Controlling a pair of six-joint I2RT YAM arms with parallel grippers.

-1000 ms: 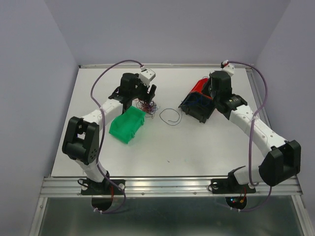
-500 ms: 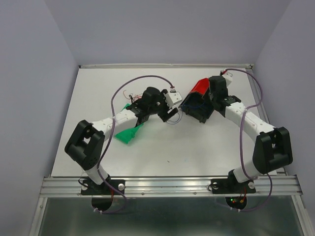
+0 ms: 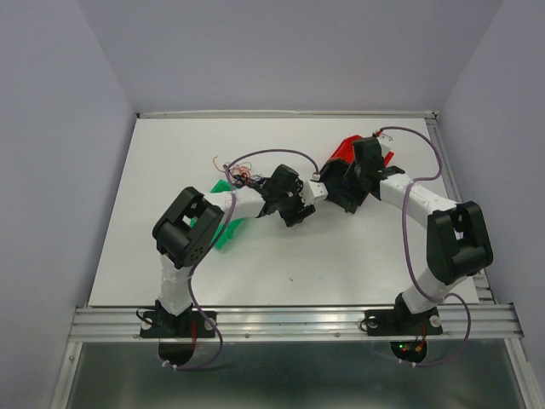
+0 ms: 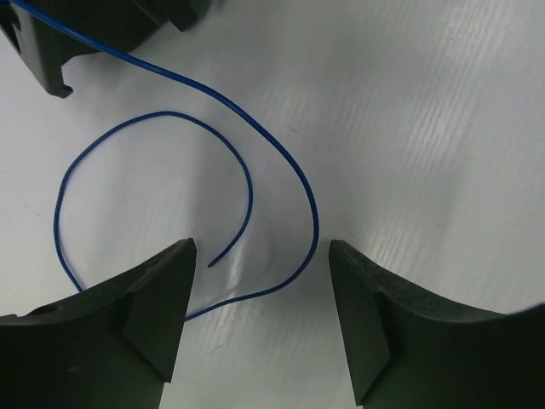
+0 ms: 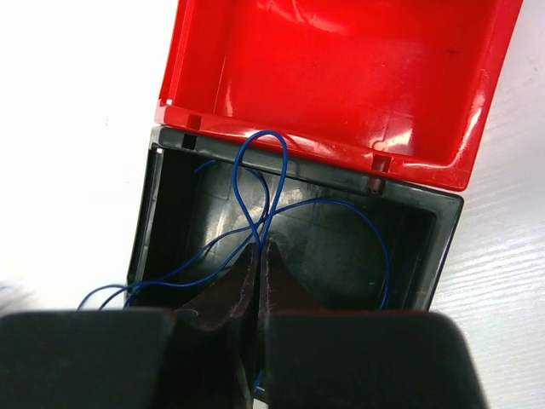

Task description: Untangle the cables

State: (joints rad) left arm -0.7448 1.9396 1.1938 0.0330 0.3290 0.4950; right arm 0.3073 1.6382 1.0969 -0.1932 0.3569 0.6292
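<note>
**A:** How is the table bounded, and where is room to be found?

**B:** It is closed in by walls at 9, 12 and 3 o'clock, and by a metal rail at 6. Bare surface is seen from the centre toward 6. The green bin is toward 9, and the black bin and red bin are grouped toward 1.

**A:** How are the arms posed?

**B:** The left arm is folded at the elbow and stretched toward 3 o'clock over the green bin. The left gripper is held wide and pointed down, and a curled blue cable lies on the table between its fingers. The right arm is bent toward 10 o'clock. The right gripper is closed over the black bin, with blue strands pinched at its tips. A tangle of red and dark cables lies at 12 o'clock of the green bin.
</note>
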